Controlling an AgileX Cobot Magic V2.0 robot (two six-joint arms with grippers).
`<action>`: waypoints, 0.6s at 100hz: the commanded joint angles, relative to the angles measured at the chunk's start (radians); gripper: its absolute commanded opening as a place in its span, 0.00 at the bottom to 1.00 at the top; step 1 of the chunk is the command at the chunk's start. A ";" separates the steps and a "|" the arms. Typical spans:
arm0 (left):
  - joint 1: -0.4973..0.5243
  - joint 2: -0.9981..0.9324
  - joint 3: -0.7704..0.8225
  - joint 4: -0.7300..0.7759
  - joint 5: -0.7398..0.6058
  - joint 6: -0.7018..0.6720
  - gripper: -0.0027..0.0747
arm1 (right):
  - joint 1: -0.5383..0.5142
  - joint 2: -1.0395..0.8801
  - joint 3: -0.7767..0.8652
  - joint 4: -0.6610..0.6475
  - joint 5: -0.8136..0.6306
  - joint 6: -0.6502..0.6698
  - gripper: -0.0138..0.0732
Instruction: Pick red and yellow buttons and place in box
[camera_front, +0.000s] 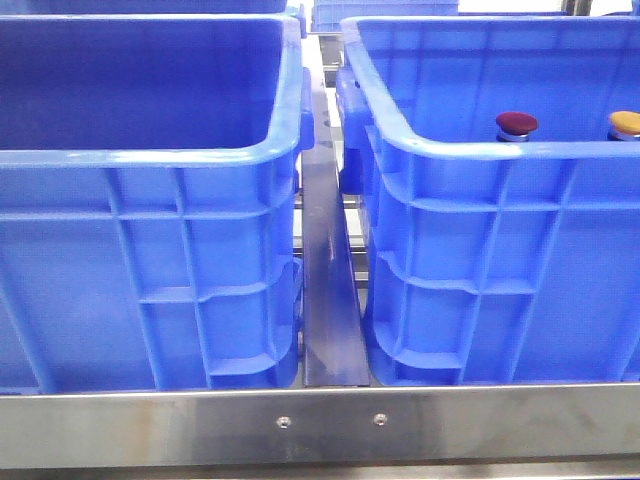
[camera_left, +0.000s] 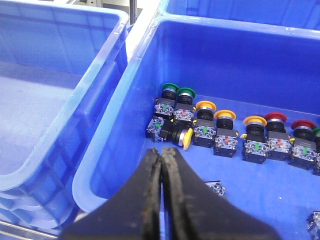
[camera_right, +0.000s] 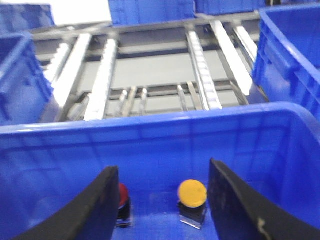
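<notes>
A dark red button (camera_front: 516, 124) and an orange-yellow button (camera_front: 625, 123) stand in the right blue crate (camera_front: 470, 210) and show just above its near rim. In the right wrist view my right gripper (camera_right: 162, 167) is open inside a blue crate (camera_right: 150, 135). The yellow button (camera_right: 192, 194) stands between its fingers, and the red button (camera_right: 123, 196) is partly hidden behind one finger (camera_right: 102, 205). My left gripper (camera_left: 161, 153) is shut and empty above the rim of a blue crate (camera_left: 145, 60) that holds several green, yellow and red buttons (camera_left: 225, 131). No gripper shows in the front view.
A second blue crate (camera_front: 150, 150) stands on the left; its floor is hidden. A metal divider (camera_front: 328, 290) runs between the crates and a steel rail (camera_front: 320, 425) crosses the front. Roller rails (camera_right: 150, 75) and more blue crates lie beyond. One yellow button (camera_left: 181, 137) lies on its side.
</notes>
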 joint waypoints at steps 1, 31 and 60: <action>0.003 0.009 -0.027 0.006 -0.071 -0.009 0.01 | -0.005 -0.082 0.003 0.008 0.032 -0.008 0.59; 0.003 0.009 -0.027 0.006 -0.071 -0.009 0.01 | -0.005 -0.246 0.052 0.008 0.062 -0.008 0.18; 0.003 0.009 -0.027 0.006 -0.071 -0.009 0.01 | -0.005 -0.252 0.052 0.008 0.076 -0.008 0.08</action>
